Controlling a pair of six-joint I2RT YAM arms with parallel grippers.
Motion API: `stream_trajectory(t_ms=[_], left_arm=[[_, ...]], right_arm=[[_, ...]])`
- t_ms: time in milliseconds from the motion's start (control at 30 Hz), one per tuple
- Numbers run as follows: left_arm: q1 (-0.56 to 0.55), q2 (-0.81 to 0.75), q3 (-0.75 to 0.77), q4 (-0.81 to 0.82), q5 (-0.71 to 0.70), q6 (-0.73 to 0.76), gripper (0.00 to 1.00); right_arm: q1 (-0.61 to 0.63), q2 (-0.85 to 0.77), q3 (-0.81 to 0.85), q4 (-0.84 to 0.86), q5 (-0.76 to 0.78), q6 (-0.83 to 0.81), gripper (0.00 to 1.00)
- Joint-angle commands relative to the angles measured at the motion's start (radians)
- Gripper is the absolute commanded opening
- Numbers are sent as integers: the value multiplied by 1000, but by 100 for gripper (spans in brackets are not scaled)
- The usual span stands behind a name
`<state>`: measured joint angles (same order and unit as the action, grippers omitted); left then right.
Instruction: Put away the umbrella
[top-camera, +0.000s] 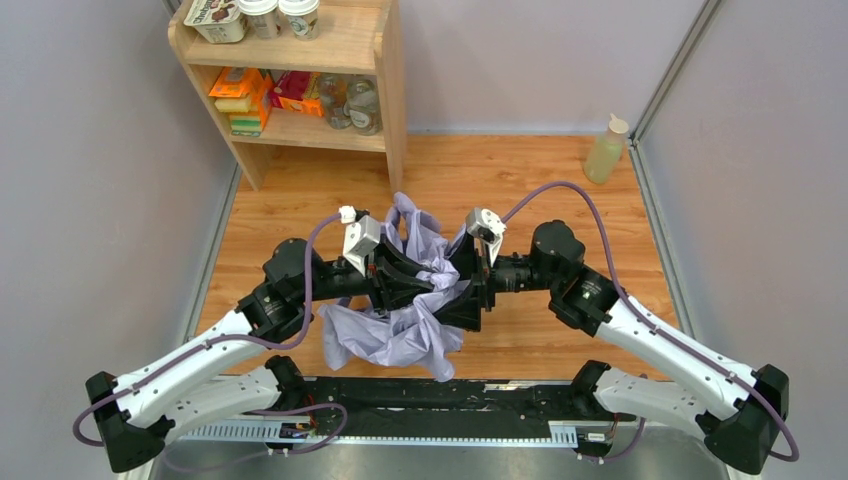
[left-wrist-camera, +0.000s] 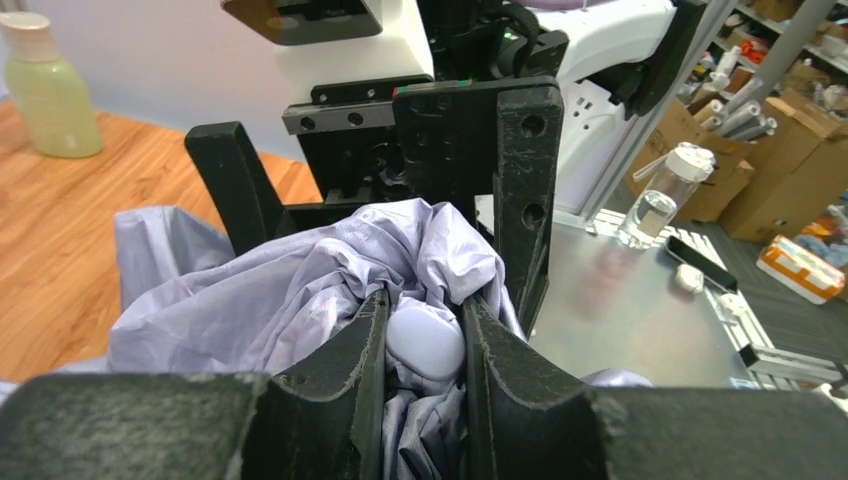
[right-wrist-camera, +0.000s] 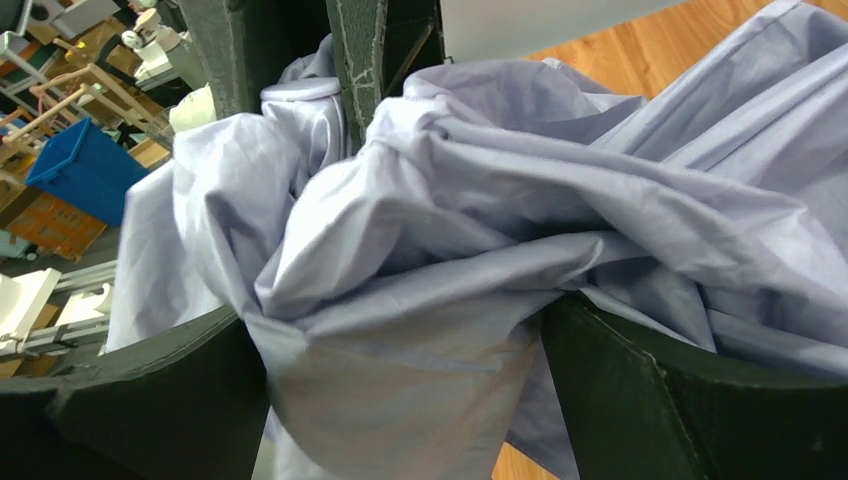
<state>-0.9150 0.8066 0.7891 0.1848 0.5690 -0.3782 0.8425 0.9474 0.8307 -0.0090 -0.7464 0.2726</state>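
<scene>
Pale lilac fabric umbrella (top-camera: 390, 335) is held above the wooden table (top-camera: 560, 180), five o'clock of the wooden shelf (top-camera: 350, 40). Both wrist views show left jaws pinching its rounded lilac handle (left-wrist-camera: 425, 340); right jaws spread around bunched canopy (right-wrist-camera: 450, 220).

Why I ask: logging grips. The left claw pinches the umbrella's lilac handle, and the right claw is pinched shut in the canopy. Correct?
No. The right claw is open: its jaws stand wide apart with canopy between them, as the right wrist view shows. The left claw does pinch the lilac handle of the umbrella.
</scene>
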Motion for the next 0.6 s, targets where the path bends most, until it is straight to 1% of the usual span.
stream_trajectory(t_ms=[0,33,133,200,233,367,467,567], left_arm=[[-22,17,18,317,112,-119,0],[-24,31,25,320,126,-125,0],[-24,54,35,346,152,-143,0],[-24,60,38,338,146,-142,0],[-22,60,36,341,144,-137,0],[-24,84,21,395,150,-160,0],[-25,111,21,456,166,-197,0],[-33,137,24,484,158,-202,0]], right_arm=[[6,53,-10,123,-68,-4,100],[6,59,1,101,-64,-21,100],[4,60,1,126,-80,-15,100],[6,44,7,104,-73,-26,100],[4,28,-2,121,-70,-18,100],[6,21,-31,253,-108,52,100],[12,53,-47,343,-133,98,100],[24,73,-77,495,-160,145,100]])
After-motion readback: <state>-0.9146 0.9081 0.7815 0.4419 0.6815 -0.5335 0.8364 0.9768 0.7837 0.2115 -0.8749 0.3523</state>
